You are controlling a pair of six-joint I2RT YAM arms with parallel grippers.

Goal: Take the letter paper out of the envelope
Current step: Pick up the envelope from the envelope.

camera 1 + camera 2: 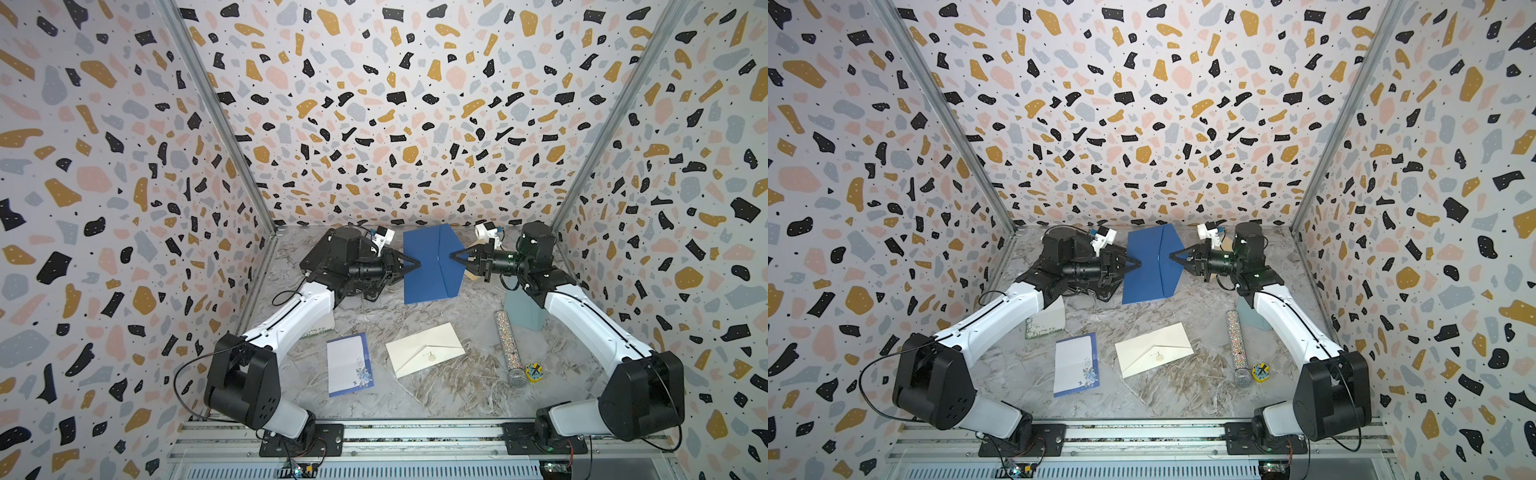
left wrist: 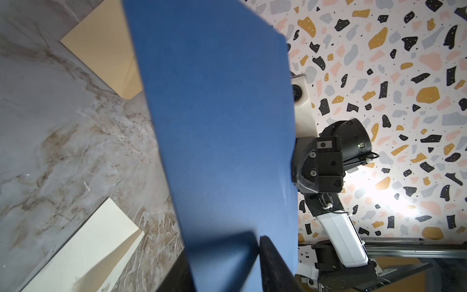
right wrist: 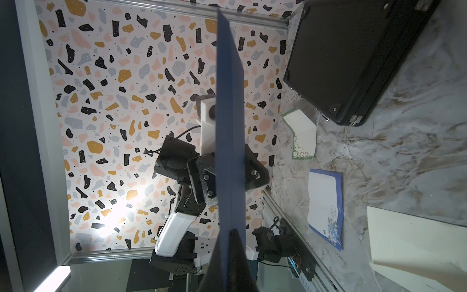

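Blue envelope [image 1: 428,266]: you have it up on edge at the back of the marble table [image 1: 415,399], strung between the two grippers with its pointed flap toward the right arm (whether letter paper sits inside, you cannot tell).
Left gripper [image 1: 417,264]: fingers drawn in narrow on the blue envelope's plain end, one finger [image 2: 274,265] on each face, pinching it.
Right gripper [image 1: 453,255]: fingers pressed together on the blue envelope's flap end. In its wrist view the card runs edge-on straight into the tips.
Bordered sheet [image 1: 348,365]: flat on the table, well apart from the blue envelope, on the arm-base side and toward your left arm.
Cream envelope [image 1: 424,349]: flat, flap face up, between the blue envelope and the arm bases, just beside the bordered sheet.
Glitter microphone [image 1: 510,349]: lying on the arm-base side of the blue envelope, toward your right arm, with a small yellow item [image 1: 534,372] just beside its head.
Black case [image 3: 353,58]: on the table past the blue envelope's plain end, under the left arm.
Tan envelope [image 2: 103,48]: flat on the table beside the blue envelope's flap end, partly hidden by it.
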